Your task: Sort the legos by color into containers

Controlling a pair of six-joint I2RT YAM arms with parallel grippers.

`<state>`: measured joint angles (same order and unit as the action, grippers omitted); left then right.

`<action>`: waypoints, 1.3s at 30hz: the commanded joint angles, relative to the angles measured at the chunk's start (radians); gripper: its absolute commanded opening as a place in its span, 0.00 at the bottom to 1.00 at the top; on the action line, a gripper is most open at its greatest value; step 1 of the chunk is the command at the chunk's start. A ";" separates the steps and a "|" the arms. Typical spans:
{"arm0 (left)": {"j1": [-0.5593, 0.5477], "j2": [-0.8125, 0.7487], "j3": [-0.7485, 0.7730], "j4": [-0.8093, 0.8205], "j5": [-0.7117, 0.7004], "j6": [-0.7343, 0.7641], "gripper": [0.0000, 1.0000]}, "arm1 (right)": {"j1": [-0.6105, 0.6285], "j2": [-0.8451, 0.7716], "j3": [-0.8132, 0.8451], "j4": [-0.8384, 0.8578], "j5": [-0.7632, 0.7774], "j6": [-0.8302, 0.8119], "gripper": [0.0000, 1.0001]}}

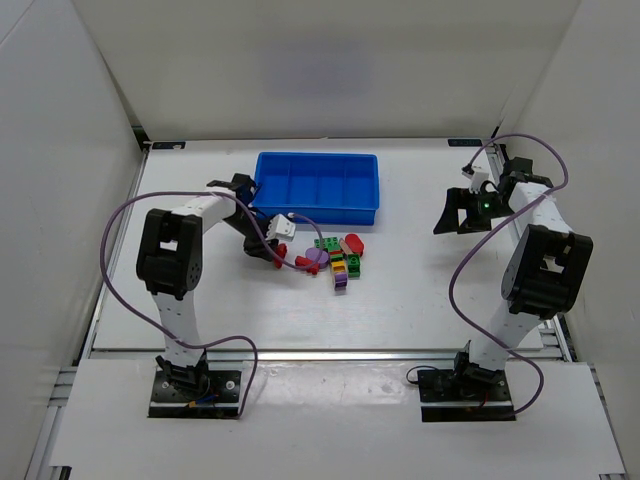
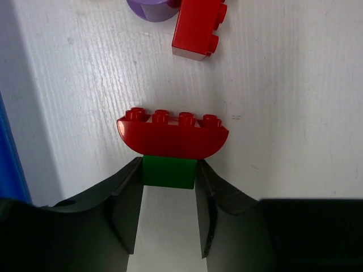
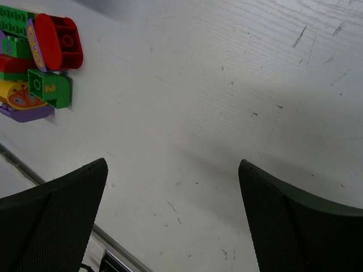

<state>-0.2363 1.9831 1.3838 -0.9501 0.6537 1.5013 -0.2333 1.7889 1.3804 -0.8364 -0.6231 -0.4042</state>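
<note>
Left gripper (image 2: 168, 177): clenched on a small green brick (image 2: 169, 170), one finger flat against each side.
Green brick: held at the fingertips, low over the table (image 2: 295, 85); whether it was lifted or touching could not be told.
Red curved brick (image 2: 173, 136): sat against the green brick's far face with its four studs pointing away. It looked clipped on, though the wrist view could not settle joined or merely touching.
Other legos (image 1: 342, 262): clustered just right of the left gripper and in front of the tray. A red brick (image 2: 197, 28) and a purple piece (image 2: 150, 8) lay nearest.
Tray (image 1: 318, 214): just behind the cluster, with no brick showing in its four compartments.
Right gripper (image 3: 173, 226): fingers spread wide and holding nothing, well to the right of the pile.
Step in hand: probably carrying the green-and-red pair to the tray.
Doing it well: only the green brick was gripped, so the red one hung on its studs alone. A slow, level lift over the tray's near wall would suit. The two colours needed splitting before either dropped into a compartment.
</note>
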 commanded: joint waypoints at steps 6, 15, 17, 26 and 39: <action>-0.017 0.003 0.018 -0.007 -0.026 -0.021 0.33 | 0.029 -0.003 0.059 -0.001 -0.012 -0.005 0.98; -0.017 -0.263 -0.058 0.043 0.090 -0.235 0.20 | 0.161 -0.022 0.199 -0.052 -0.190 0.146 0.97; -0.027 -0.329 -0.068 0.080 0.093 -0.367 0.19 | 0.201 -0.011 0.244 -0.041 -0.234 0.244 0.97; -0.153 -0.589 -0.121 0.304 -0.072 -0.693 0.17 | 0.437 -0.028 0.261 0.137 -0.328 0.570 0.98; -0.261 -0.563 -0.143 0.487 -0.210 -0.768 0.16 | 0.572 0.064 0.408 0.145 -0.369 0.562 0.97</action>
<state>-0.4835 1.4216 1.2327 -0.5297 0.4793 0.7689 0.3065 1.8397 1.7279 -0.6987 -0.9676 0.1726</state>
